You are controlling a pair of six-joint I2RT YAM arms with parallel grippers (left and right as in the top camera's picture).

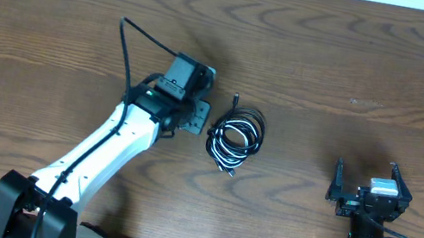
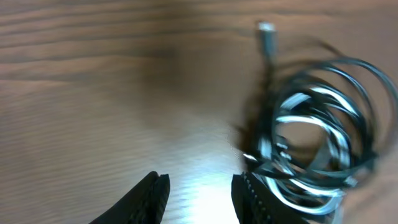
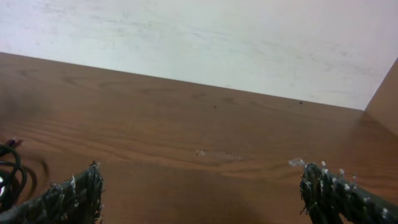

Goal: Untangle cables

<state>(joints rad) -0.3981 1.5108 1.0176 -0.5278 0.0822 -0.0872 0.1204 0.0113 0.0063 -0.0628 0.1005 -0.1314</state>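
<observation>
The cables point(image 1: 235, 136), one black and one white, lie wound together in a single small coil at the middle of the table. In the left wrist view the coil point(image 2: 323, 143) is blurred, with a small plug end point(image 2: 266, 28) sticking out at its far side. My left gripper point(image 1: 201, 120) sits just left of the coil. Its jaws point(image 2: 199, 193) are partly open over bare wood, and the right finger point(image 2: 252, 199) is well above the table, not touching the coil. My right gripper point(image 1: 366, 177) stands wide open near the table's front right, far from the coil, with nothing between its fingers point(image 3: 202, 193).
The wooden table point(image 1: 361, 67) reaches a white wall point(image 3: 217, 43) at the back. A sliver of the coil point(image 3: 9, 165) shows at the left edge of the right wrist view. The left arm's thick black cable point(image 1: 128, 47) loops up behind its wrist.
</observation>
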